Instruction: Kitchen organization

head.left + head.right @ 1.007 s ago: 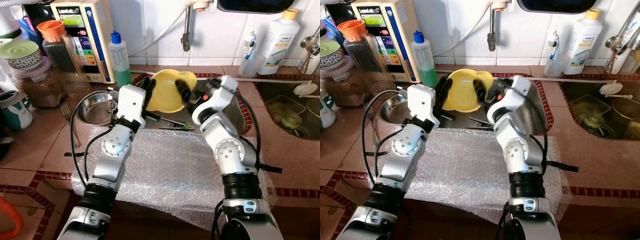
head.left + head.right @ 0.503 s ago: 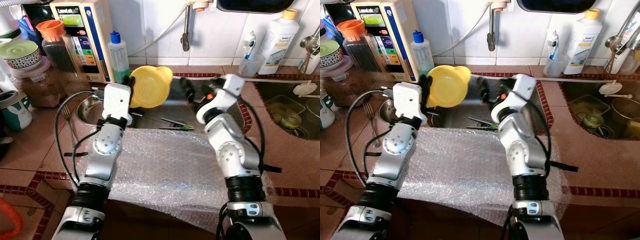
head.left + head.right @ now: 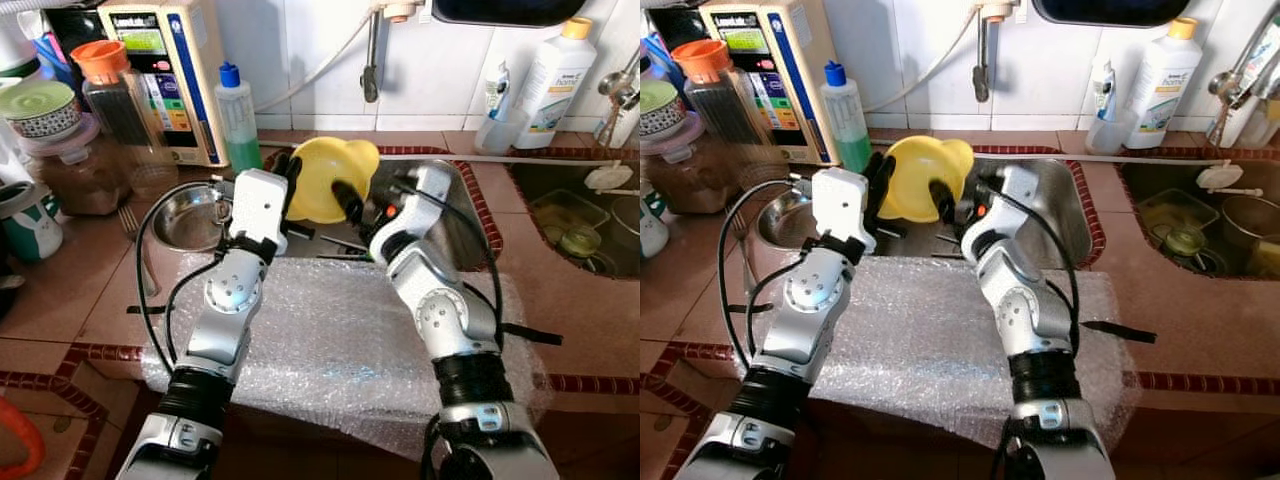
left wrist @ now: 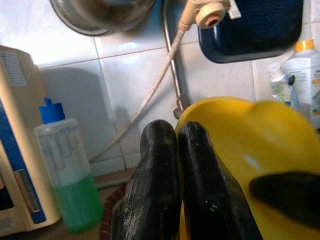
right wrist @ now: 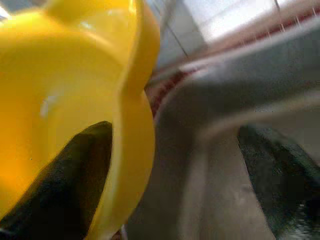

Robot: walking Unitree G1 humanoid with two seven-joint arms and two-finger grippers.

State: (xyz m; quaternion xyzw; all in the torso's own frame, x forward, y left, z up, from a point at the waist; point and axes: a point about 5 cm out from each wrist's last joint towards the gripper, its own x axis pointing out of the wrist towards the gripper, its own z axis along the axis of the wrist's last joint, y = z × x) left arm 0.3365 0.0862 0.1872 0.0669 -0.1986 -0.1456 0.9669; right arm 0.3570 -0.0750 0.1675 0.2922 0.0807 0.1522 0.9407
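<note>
Over the steel sink (image 3: 462, 215): we hold the yellow plastic bowl (image 3: 325, 180), tilted on edge.
Left hand (image 3: 291, 172): fingers together, clamped on the rim.
Right hand (image 3: 352, 203): fingers apart, one inside the bowl.
Handling: we judge it light, stiff and glossy, so slippery; best gripped at the rim.
Hidden: the bowl's underside and the sink floor beneath it.

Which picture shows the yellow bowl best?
The left eye view: the whole yellow bowl shows above the sink, between both grippers. The right eye view matches. Both wrist views crop it close, showing just part of its rim and inside.
</note>
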